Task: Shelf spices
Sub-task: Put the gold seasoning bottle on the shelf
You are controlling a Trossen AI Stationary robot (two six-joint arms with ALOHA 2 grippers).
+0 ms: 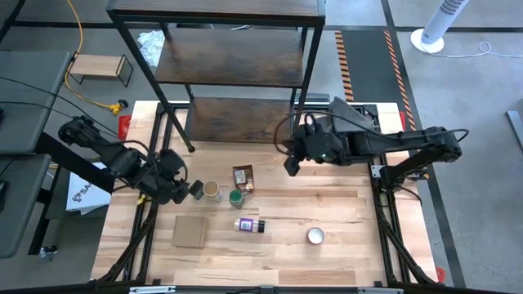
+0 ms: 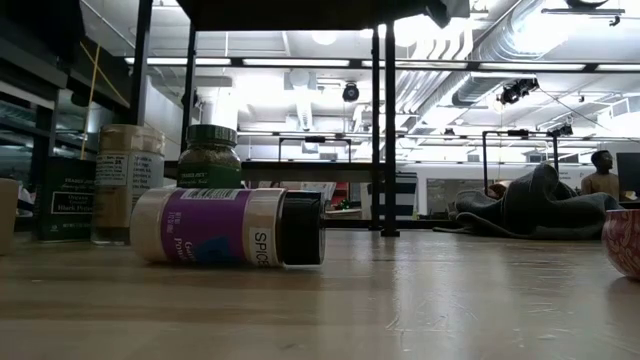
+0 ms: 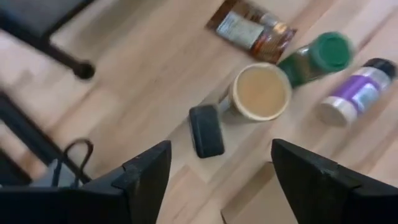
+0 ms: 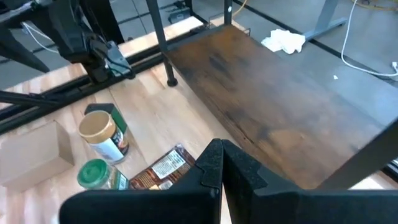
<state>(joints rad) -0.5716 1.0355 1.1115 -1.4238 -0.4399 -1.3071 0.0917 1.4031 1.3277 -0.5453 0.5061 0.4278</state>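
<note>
Lying on its side closest to the low camera, the dark-capped jar with purple-white label [image 2: 228, 227] is seen on the table [image 1: 327, 253], with the green-lidded jar [image 2: 209, 155] and the tan-lidded jar [image 2: 127, 183] standing upright behind it. From above, all five spices are found grouped on the boards in front of the shelf [image 1: 237, 57]: the small dark tin [image 1: 196, 190] just beside the tan-lidded jar, the brown-orange pouch [image 1: 243, 176] lying flat nearest the shelf. Nothing is seen on the shelf's visible boards, so the task is judged to be at its very start, with every container left to be placed.

The left gripper [image 3: 221, 177] is held above the table near the small dark tin, its fingers spread apart and nothing between them; a first pick-up appears to be in preparation. The right gripper [image 4: 222, 168] is held in front of the shelf's lowest board, its fingers pressed together and empty.
</note>
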